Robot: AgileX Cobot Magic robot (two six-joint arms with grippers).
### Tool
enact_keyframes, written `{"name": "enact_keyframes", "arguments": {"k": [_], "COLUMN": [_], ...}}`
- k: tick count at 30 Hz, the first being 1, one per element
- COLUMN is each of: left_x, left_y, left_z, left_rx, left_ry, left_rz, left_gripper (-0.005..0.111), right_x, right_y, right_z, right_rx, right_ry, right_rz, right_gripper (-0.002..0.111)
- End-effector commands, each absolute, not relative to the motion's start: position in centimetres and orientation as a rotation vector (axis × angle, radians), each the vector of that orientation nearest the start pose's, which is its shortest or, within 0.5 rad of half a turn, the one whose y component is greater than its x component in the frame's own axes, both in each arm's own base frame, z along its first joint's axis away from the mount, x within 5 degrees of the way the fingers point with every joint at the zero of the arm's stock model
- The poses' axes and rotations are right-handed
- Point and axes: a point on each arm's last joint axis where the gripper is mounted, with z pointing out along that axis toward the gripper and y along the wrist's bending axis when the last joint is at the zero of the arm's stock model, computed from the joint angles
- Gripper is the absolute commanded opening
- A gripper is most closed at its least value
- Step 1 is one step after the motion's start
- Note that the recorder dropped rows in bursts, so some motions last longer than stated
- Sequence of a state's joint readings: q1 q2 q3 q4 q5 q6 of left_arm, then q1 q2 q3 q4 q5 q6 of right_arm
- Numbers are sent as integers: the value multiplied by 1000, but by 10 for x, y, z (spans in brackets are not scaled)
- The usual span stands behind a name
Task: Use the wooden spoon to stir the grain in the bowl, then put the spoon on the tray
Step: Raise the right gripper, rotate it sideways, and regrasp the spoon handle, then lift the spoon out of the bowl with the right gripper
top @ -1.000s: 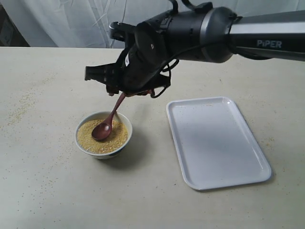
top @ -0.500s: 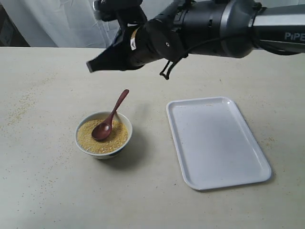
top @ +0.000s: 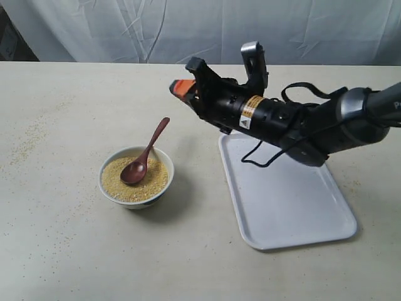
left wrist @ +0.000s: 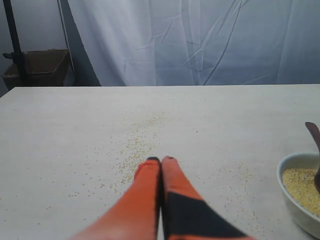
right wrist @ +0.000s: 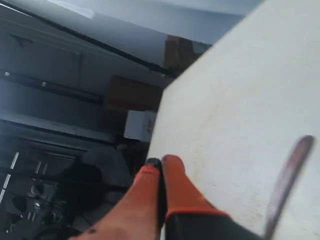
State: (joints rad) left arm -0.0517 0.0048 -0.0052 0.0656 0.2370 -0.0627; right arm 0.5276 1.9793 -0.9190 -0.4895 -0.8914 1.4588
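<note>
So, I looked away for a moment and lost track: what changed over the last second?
The right gripper let go of the wooden spoon, rose, then swung toward the tray; its jaws are shut on nothing. The spoon stayed in the bowl, head on the grain, handle leaning over the rim. Bowl and tray did not move.

Black arm (top: 326,128) with looping cables (top: 262,155), a yellow label (top: 252,104), and an orange-tipped pincer (top: 181,87).
</note>
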Motion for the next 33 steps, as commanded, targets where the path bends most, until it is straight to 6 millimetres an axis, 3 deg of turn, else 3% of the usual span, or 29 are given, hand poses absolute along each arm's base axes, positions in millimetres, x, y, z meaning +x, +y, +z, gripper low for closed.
{"name": "enact_keyframes", "arguments": {"k": [1, 3, 4, 15, 23, 29, 33], "left_x": [56, 56, 56, 56, 56, 56, 56], "left_y": [-1, -1, -1, -1, -1, -1, -1], "left_z": [192, 192, 192, 192, 192, 192, 192], "left_rx": [32, 32, 32, 32, 32, 32, 32], "left_ry": [1714, 1714, 1714, 1714, 1714, 1714, 1714], "left_rz": [-24, -24, -24, -24, -24, -24, -24], "left_gripper": [0, 0, 0, 0, 0, 0, 0], "right_x": [336, 344, 348, 361, 371, 368, 368], "right_y": [214, 218, 219, 249, 255, 260, 260], "right_z": [147, 142, 139, 92, 95, 92, 93], "right_rx": [98, 51, 68, 112, 343, 348, 339], "right_ry": [2205, 2287, 2313, 2416, 2296, 2319, 2314], "right_rz": [1417, 1333, 1312, 1411, 1488, 1443, 1446], "right_gripper": [26, 46, 50, 50, 50, 49, 43]}}
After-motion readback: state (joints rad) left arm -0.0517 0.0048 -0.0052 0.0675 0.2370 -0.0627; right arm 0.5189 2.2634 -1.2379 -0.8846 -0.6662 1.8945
